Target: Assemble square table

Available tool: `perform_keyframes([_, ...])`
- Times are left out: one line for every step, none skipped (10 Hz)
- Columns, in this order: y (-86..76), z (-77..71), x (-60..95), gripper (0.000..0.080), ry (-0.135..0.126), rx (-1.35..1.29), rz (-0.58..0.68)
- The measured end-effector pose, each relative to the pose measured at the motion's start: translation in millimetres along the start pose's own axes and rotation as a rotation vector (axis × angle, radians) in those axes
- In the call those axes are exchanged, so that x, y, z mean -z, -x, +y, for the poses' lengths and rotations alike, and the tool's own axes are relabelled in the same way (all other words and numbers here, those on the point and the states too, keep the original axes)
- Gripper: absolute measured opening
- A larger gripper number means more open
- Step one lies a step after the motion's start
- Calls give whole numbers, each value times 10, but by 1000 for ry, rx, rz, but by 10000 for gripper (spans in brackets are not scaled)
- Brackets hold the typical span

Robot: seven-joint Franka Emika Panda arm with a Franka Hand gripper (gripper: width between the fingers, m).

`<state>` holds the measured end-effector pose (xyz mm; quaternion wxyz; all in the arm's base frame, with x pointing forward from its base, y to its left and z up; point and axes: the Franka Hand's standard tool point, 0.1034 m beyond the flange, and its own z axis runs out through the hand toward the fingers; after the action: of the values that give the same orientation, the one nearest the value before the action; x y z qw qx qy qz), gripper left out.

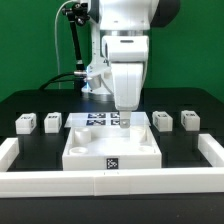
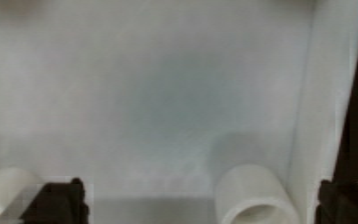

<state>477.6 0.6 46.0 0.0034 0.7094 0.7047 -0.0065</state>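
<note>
The square table's tabletop (image 1: 110, 150) is a white tray-like square with a tag on its front side, lying in the middle of the black table. My gripper (image 1: 123, 122) hangs low over its far right part, open. In the wrist view the tabletop's pale inner surface (image 2: 158, 90) fills the picture. My gripper (image 2: 202, 203) stands wide, both dark fingertips (image 2: 60, 203) showing. A round white socket (image 2: 256, 195) rises between them, nearer one finger, and nothing is held. Two block legs (image 1: 25, 123) (image 1: 52, 122) sit on the exterior view's left, two more (image 1: 162, 121) (image 1: 188, 120) on its right.
The marker board (image 1: 98, 119) lies just behind the tabletop. Long white bars frame the work area: one along the front (image 1: 110, 182), one on each side (image 1: 10, 150) (image 1: 212, 150). The arm's base and cables (image 1: 80, 60) stand at the back.
</note>
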Motion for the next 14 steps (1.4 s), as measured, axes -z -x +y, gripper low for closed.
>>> perform_keyframes([13,-104,-88,650,-24,-4,2])
perform_keyframes([32,-156,-143,650,-29,-9,4])
perform_keyframes([47,-214,-193,650,-30,-15,8])
perform_keyframes([58,-269,-232,650,-38,-18,9])
perform_keyframes([55,-284,-243,650,-42,-23,10])
perform_keyframes([52,-304,-264,650,-47,-24,10])
perform_keyframes([48,-328,-298,650,-54,-23,11])
perform_keyframes([46,-339,-315,650,-58,-23,11])
perform_keyframes([45,-346,-324,650,-60,-25,12])
perform_keyframes([46,-348,-325,519,-61,-25,12])
perform_keyframes([46,-348,-326,519,-61,-25,12])
perform_keyframes([46,-349,-326,380,-61,-25,12])
perform_keyframes([46,-349,-327,203,-61,-25,12])
perform_keyframes([46,-351,-328,203,-62,-25,11])
